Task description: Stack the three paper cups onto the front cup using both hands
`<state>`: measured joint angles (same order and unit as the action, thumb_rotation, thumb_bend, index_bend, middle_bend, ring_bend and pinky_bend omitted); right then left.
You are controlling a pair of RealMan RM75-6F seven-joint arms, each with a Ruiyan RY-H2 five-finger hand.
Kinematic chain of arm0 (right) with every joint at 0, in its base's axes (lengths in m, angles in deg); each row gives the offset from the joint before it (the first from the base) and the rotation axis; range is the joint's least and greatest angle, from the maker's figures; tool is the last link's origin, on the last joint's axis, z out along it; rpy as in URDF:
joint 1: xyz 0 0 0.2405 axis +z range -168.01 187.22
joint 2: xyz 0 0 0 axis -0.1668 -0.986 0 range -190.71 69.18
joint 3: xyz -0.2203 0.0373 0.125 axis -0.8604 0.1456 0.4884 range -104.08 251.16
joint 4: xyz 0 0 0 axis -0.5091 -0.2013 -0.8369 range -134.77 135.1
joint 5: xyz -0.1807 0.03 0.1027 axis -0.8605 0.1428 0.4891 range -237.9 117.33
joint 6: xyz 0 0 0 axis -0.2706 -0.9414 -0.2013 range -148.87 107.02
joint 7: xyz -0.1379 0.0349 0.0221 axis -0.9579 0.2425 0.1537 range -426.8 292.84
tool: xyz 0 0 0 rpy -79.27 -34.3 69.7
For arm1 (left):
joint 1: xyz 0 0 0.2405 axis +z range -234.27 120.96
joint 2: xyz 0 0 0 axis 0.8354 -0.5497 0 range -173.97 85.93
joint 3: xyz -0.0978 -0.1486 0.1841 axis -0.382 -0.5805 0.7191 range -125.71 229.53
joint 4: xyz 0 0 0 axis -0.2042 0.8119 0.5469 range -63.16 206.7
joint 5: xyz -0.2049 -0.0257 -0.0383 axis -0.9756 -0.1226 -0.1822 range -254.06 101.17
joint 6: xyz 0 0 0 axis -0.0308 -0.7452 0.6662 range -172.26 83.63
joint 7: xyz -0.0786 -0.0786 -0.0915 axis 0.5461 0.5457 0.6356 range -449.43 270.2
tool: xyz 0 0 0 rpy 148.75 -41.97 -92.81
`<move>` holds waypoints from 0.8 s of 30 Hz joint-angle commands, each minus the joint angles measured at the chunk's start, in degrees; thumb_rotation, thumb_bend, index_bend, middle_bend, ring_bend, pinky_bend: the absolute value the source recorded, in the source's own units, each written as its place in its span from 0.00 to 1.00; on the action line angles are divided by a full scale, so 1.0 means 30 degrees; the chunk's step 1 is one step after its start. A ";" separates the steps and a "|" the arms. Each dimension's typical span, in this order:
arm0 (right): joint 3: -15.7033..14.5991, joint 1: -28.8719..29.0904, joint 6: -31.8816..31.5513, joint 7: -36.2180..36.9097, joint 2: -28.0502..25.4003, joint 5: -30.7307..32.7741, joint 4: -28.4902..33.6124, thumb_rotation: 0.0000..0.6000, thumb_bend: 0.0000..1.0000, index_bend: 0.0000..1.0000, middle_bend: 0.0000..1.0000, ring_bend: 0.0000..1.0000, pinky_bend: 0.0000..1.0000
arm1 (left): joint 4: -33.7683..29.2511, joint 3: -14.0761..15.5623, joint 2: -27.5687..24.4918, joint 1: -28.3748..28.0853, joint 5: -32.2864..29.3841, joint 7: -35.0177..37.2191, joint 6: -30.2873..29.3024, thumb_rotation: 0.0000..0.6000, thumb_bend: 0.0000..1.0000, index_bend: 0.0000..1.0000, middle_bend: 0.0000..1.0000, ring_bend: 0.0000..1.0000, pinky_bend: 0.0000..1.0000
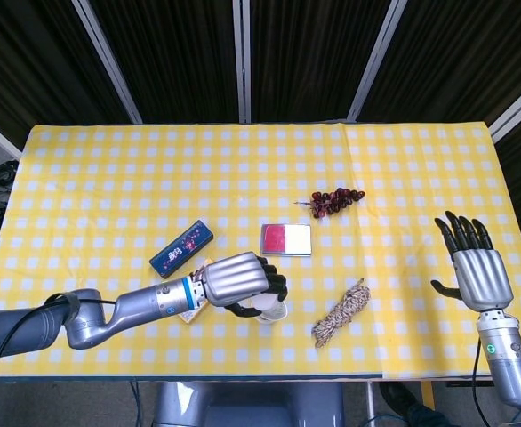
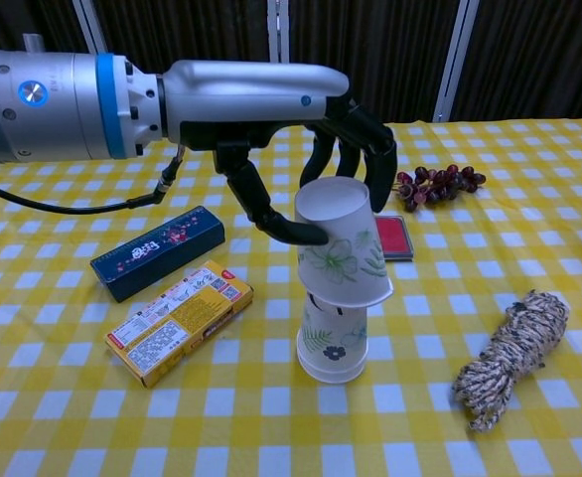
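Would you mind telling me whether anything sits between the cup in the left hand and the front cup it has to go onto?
Nothing visible does. The left hand holds the upturned cup directly over the front cup, its rim already lapping the top.

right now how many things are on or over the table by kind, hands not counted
paper cups: 2, the held cup gripped by the left hand over the front cup
boxes: 2, dark blue box and yellow box
red tin: 1
grape bunch: 1
rope bundle: 1
total: 7
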<state>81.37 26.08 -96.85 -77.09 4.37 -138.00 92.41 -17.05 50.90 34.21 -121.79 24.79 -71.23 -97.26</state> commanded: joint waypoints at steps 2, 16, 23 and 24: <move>0.0032 -0.0037 -0.0053 0.0044 -0.0034 -0.0009 0.0019 1.00 0.00 0.00 0.00 0.00 0.00 | -0.0058 0.0062 -0.0033 -0.0051 0.0055 -0.0391 0.0110 1.00 0.36 0.42 0.37 0.41 0.48; 0.0080 -0.0067 -0.0015 0.0050 -0.0034 0.0007 0.0026 1.00 0.00 0.00 0.00 0.00 0.00 | 0.0488 0.0247 0.0397 -0.0049 -0.0210 -0.1207 0.0573 1.00 0.36 0.42 0.37 0.41 0.47; 0.0094 -0.0083 -0.0026 0.0057 -0.0025 -0.0023 0.0021 1.00 0.00 0.00 0.00 0.00 0.00 | 0.0659 0.0350 0.0671 -0.0193 -0.0468 -0.0942 0.1052 1.00 0.29 0.39 0.34 0.39 0.37; 0.0101 -0.0084 -0.0024 0.0060 -0.0023 -0.0016 0.0020 1.00 0.00 0.00 0.00 0.00 0.00 | 0.0709 0.0368 0.0702 -0.0214 -0.0483 -0.0936 0.1110 1.00 0.26 0.38 0.32 0.37 0.35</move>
<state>81.67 25.83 -96.93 -76.90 4.30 -138.05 92.47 -15.04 51.95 36.23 -122.37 23.39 -74.07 -94.05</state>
